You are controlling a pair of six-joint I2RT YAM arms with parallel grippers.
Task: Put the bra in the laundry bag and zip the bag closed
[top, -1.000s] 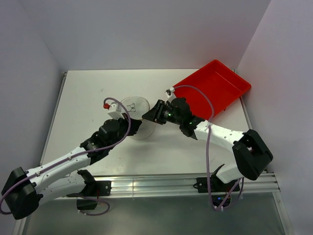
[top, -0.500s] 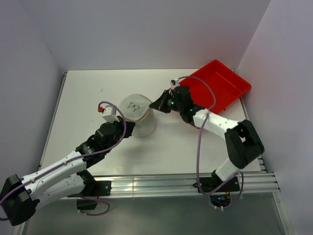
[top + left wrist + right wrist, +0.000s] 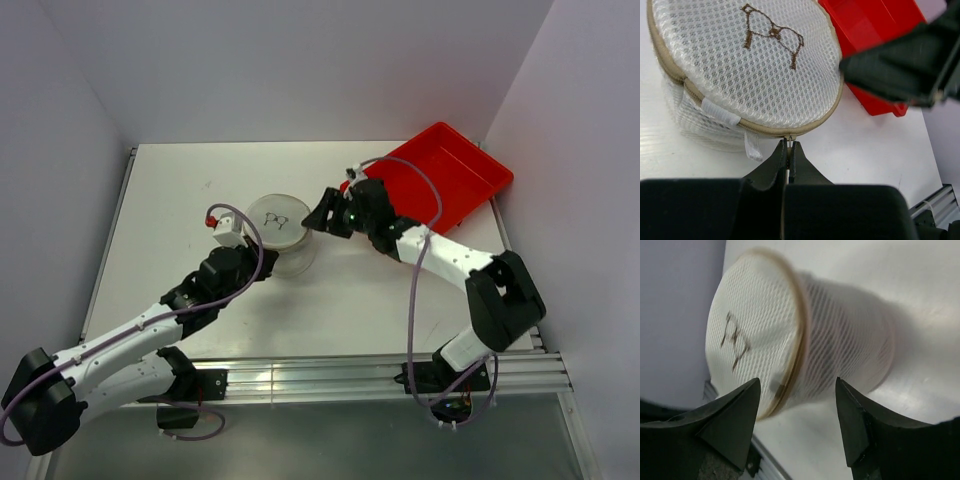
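Because the bag [image 3: 755, 65] is soft, light mesh that buckles, your left gripper [image 3: 789, 149] pinches only the zip pull [image 3: 788, 142]; your right gripper [image 3: 797, 382] hangs released, so brace the rim [image 3: 801, 330].

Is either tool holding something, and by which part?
The left tool pinches the laundry bag by its zip pull. The right tool is open, holding nothing.
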